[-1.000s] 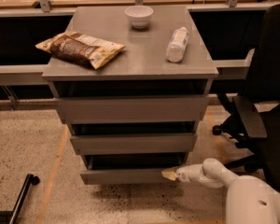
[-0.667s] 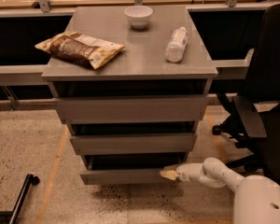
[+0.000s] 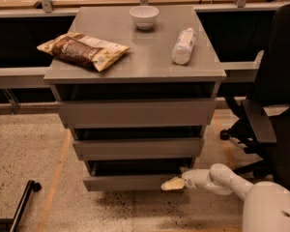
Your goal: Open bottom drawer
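Observation:
The grey cabinet has three flat drawer fronts. The bottom drawer [image 3: 130,182] is the lowest and narrowest front, with a dark gap above it. My gripper [image 3: 173,183] reaches in from the lower right on a white arm. Its pale tip sits at the bottom drawer's front, near the right end, just under the top edge. The middle drawer front [image 3: 137,148] and the top drawer front [image 3: 135,112] lie above it.
On the cabinet top [image 3: 150,64] lie a chip bag [image 3: 82,50], a white bowl [image 3: 144,16] and a plastic bottle [image 3: 183,45] on its side. A black office chair [image 3: 270,110] stands close on the right. A black bar [image 3: 19,202] lies at lower left.
My gripper has slid a little to the left along the bottom drawer's front. The drawer front looks the same as before.

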Controlling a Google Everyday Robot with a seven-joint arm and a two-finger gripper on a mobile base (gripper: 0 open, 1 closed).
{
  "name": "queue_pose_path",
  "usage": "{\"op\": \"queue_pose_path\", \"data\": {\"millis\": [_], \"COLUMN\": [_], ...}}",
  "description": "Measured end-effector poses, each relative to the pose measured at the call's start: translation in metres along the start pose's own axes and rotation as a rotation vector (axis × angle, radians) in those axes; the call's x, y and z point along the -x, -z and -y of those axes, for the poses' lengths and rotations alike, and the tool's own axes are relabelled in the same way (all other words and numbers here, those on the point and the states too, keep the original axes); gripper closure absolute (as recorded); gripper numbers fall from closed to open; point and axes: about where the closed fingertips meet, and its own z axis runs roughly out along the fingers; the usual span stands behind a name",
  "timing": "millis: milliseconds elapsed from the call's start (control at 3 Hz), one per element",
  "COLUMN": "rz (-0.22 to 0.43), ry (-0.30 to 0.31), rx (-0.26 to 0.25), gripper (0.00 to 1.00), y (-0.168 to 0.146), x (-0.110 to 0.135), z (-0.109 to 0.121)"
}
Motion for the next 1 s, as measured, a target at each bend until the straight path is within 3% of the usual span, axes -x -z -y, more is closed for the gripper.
{"op": "queue_pose_path", "data": {"millis": [333, 667, 1000], "rz": [-0.062, -0.104, -0.105], "ry": [-0.021, -0.027, -0.027], "rx": [-0.003, -0.001, -0.001], "gripper": [0.00, 0.00, 0.18], "y": [-0.0185, -0.0260, -0.0245], "x": [-0.0148, -0.0202, -0.0183], "z": [0.0215, 0.0267, 0.0255]}}
